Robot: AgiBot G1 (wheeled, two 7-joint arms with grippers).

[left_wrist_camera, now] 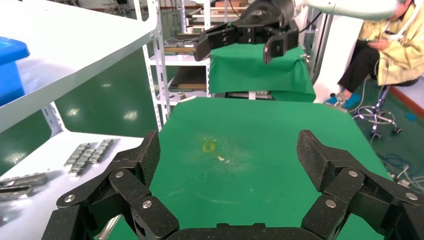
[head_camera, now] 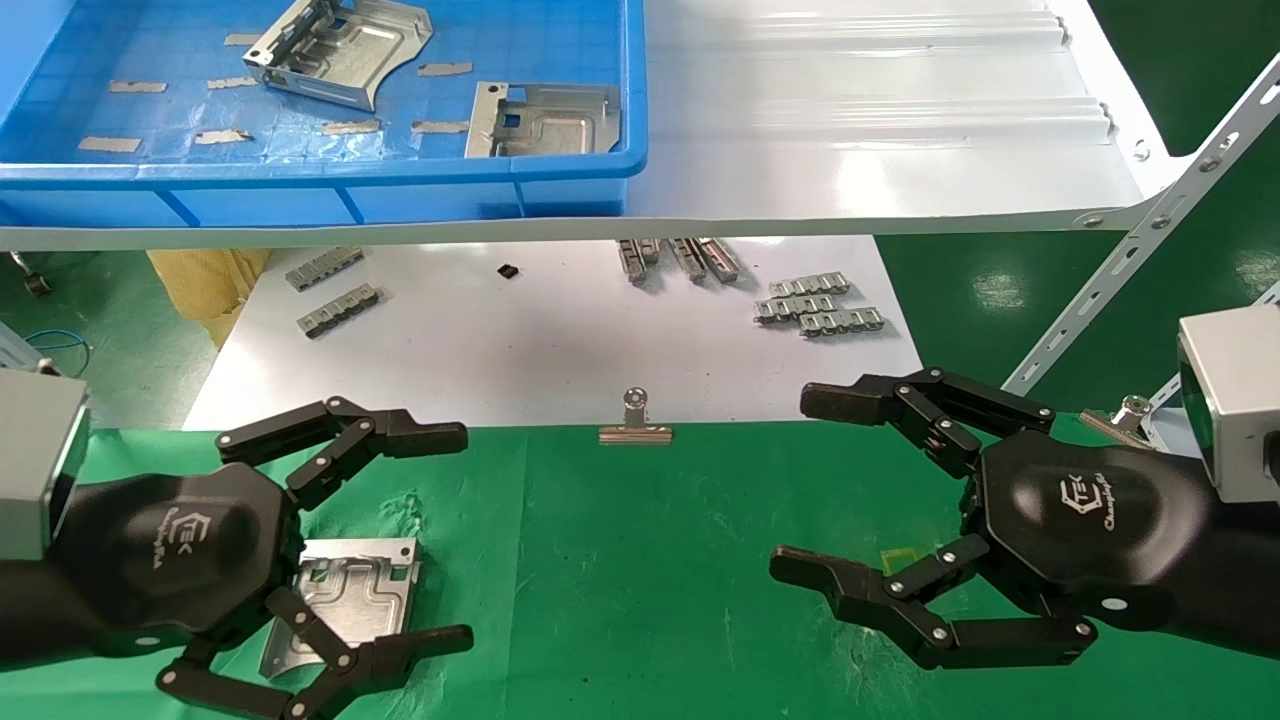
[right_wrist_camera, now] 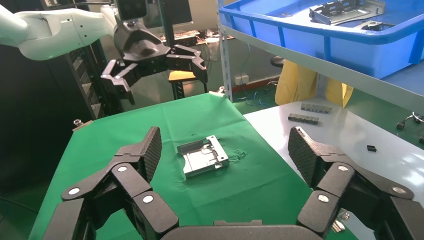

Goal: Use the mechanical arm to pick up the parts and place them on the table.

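Left gripper [head_camera: 455, 535]: fingers spread wide and holding nothing, hanging above the left end of the table [head_camera: 640, 560], just over one of the parts.
Part on table [head_camera: 355, 595]: silvery stamped bracket lying flat on the green cloth near the left front edge, partly covered by the left gripper in the head view; seen whole in the right wrist view [right_wrist_camera: 202, 157].
Binder clip [head_camera: 635, 425]: small, silver, on the table's rear edge, about midway.
Right gripper [head_camera: 795, 485]: fingers spread wide and holding nothing, above the right end of the table.
Blue bin [head_camera: 320, 175]: on the left end of the white shelf [head_camera: 860, 140].
Parts in bin: one tilted bracket [head_camera: 340, 50] toward the rear, one flat bracket [head_camera: 545, 120] in the bin's front right corner.
White sheet [head_camera: 560, 340]: behind the table, carrying small grey strips [head_camera: 815, 305].
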